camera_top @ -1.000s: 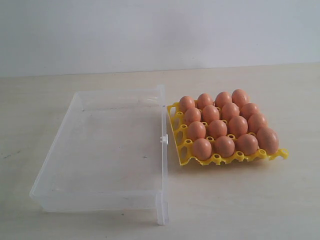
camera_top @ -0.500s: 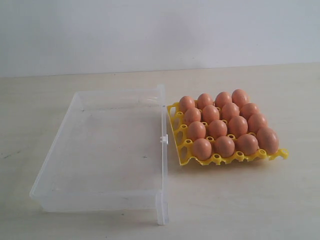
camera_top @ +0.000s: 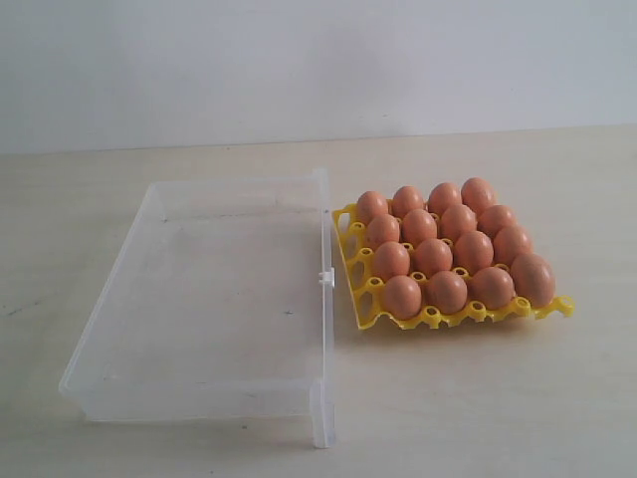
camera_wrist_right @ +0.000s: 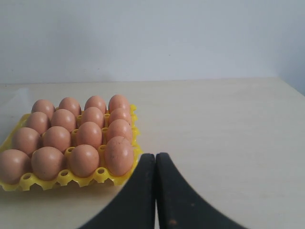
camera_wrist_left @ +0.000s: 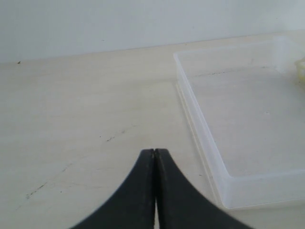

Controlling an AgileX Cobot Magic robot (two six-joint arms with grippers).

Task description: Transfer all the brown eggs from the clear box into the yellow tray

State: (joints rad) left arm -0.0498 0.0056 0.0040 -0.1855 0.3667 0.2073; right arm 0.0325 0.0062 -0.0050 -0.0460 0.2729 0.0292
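The eggs (camera_top: 444, 249) sit in the tray (camera_top: 351, 239), which lies on the table (camera_top: 498, 398) just beside the box (camera_top: 219, 299), at its three o'clock.

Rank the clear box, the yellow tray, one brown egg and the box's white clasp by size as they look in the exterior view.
1. Clear box, largest.
2. Yellow tray.
3. One brown egg; the eggs look roughly alike.
4. White clasp, smallest.

Matte black left fingers (camera_wrist_left: 136, 195), curved and tapering, right fingers (camera_wrist_right: 136, 195) alike

Bright even light, soft faint shadows, slightly hazy, washed-out pictures
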